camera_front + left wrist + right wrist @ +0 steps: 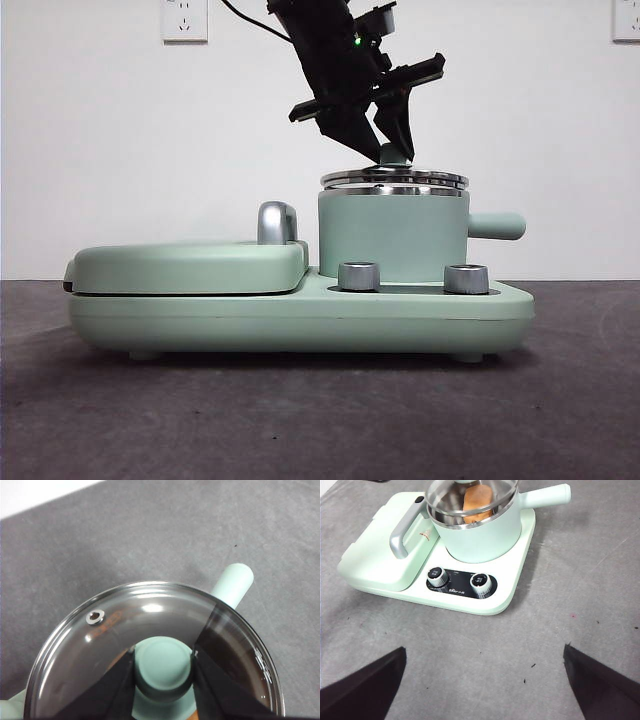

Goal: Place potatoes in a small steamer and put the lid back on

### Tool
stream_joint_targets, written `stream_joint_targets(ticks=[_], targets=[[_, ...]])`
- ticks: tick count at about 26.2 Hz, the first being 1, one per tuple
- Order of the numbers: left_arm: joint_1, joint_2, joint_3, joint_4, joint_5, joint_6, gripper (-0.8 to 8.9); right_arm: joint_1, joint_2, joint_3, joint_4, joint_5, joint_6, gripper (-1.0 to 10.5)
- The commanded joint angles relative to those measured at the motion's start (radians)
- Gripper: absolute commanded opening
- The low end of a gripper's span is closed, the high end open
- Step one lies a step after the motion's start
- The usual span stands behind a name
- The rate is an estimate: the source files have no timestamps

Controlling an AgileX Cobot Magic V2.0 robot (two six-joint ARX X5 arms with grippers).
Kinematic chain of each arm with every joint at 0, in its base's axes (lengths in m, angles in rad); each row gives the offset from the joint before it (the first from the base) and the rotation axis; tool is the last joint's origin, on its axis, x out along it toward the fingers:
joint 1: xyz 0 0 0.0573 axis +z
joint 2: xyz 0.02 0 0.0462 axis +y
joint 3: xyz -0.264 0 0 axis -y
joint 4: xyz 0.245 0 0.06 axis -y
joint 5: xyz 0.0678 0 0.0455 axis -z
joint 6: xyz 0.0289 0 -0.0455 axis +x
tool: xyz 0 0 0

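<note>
Front view frames the task close to its end: the lid (394, 178) is held just above the steel rim of the small steamer (392, 238), and the left pincer (381, 138) is seen directly above the steamer, its black jaws clamped on the small mint-green knob (164, 666) from both sides. Through the glass, in the right wrist view, the orange-brown potato (477, 501) is seen lying inside the steamer, so the loading is judged done and only the lowering of the lid, the release of the knob and the withdrawal of the arm appear to be left. The lid is clear, smooth, reflective glass with a steel band and a small steel-ringed vent hole (95, 616); the steamer is a matte cylinder with a stubby rounded side handle (497, 226). The right pincer (485, 680) is held well away from the steamer over the grey table (580, 580), jaws wide apart.
</note>
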Motion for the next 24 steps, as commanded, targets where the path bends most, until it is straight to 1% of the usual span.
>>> stream_joint_targets(ticks=[1, 5, 8, 21, 24], targets=[[-0.014, 0.011, 0.035, 0.027, -0.004, -0.014, 0.17, 0.005, 0.002, 0.008, 0.011, 0.002, 0.011, 4.9], [-0.016, 0.015, 0.035, 0.007, -0.007, -0.021, 0.17, 0.005, 0.002, 0.008, 0.011, 0.002, 0.01, 4.9], [-0.024, 0.016, 0.035, -0.014, -0.042, -0.021, 0.17, 0.005, 0.002, 0.008, 0.01, 0.001, 0.011, 4.9], [-0.031, 0.016, 0.035, -0.074, -0.043, -0.043, 0.17, 0.005, 0.002, 0.008, 0.01, 0.001, 0.011, 4.9], [-0.031, 0.016, 0.035, -0.066, -0.065, -0.043, 0.17, 0.005, 0.002, 0.008, 0.011, 0.001, 0.011, 4.9]])
